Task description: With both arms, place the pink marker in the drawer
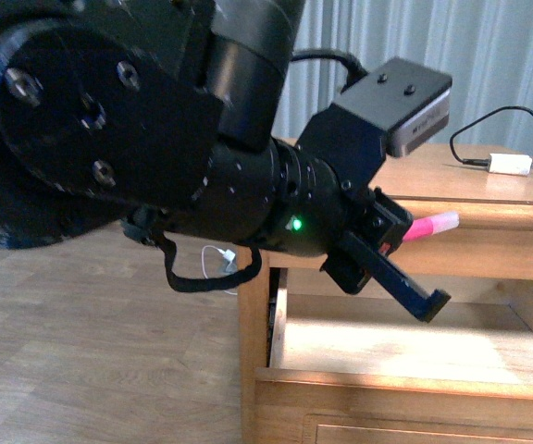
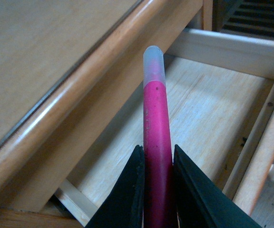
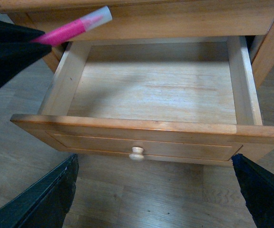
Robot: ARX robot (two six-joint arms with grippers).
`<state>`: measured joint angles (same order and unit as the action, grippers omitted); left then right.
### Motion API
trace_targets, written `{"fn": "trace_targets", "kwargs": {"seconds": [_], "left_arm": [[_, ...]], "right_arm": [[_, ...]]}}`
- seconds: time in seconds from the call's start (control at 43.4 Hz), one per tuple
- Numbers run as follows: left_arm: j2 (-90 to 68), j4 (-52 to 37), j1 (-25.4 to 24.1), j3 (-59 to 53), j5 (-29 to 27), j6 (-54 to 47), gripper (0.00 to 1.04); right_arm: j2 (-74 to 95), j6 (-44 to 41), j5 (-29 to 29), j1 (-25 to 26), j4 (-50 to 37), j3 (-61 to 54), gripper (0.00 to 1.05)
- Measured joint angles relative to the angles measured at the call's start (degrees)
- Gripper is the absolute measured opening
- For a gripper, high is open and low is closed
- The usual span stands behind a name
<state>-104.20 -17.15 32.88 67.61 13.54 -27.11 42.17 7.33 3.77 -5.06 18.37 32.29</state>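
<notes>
The pink marker (image 1: pixel 430 226) is clamped in my left gripper (image 1: pixel 405 248), which is shut on it, with the white cap end sticking out. In the left wrist view the marker (image 2: pixel 154 123) points over the open drawer (image 2: pixel 208 109), close beside the cabinet's top edge. The drawer (image 3: pixel 146 127) is pulled out, its pale inside bare and its round knob (image 3: pixel 137 153) facing me. The marker (image 3: pixel 75 28) hangs above the drawer's back corner. My right gripper (image 3: pixel 156 194) is open in front of the drawer, below the knob, holding nothing.
On the cabinet top (image 1: pixel 452 180) lies a small white box with a black cable (image 1: pixel 510 165). A white cable (image 1: pixel 222 259) lies on the wooden floor beside the cabinet. Pale curtains hang behind.
</notes>
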Motion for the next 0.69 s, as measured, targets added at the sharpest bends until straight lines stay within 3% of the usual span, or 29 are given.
{"fn": "trace_targets", "kwargs": {"seconds": [0.553, 0.691], "left_arm": [[-15.1, -0.3, 3.6, 10.2, -7.1, 3.1, 0.15], [-16.3, 2.8, 3.9, 12.4, -9.6, 5.4, 0.39]], "right_arm": [[0.0, 0.0, 0.0, 0.0, 0.0, 0.0, 0.96], [0.0, 0.0, 0.0, 0.0, 0.0, 0.0, 0.96]]}}
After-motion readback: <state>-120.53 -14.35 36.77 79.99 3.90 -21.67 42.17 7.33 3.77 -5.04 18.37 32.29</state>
